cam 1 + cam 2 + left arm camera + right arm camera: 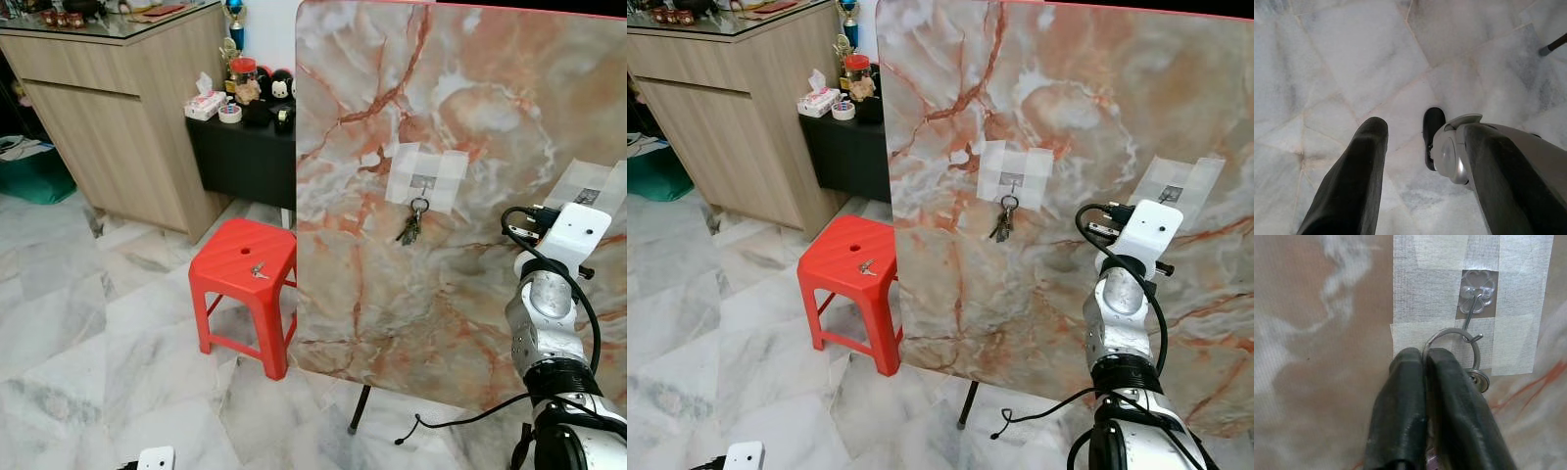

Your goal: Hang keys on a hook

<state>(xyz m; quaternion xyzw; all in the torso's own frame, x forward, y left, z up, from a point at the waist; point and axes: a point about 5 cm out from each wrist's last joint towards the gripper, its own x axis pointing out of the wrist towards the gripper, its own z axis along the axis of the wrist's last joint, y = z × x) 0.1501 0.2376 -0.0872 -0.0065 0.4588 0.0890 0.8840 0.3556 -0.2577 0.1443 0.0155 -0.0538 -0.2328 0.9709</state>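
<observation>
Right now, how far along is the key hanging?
Done: one dark key bunch hangs on the left taped hook. In hand: the right end effector grips a silver key ring looped over another clear hook. Left: release it; a key lies on the red plastic stool.

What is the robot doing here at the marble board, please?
The robot is hanging keys on a marble-patterned board. Its right gripper is shut on a key ring, which is looped over a clear hook taped to the board. Another bunch of keys hangs on a second hook, and one more key lies on the red stool. The left gripper hangs idle over the floor, fingers apart.
</observation>
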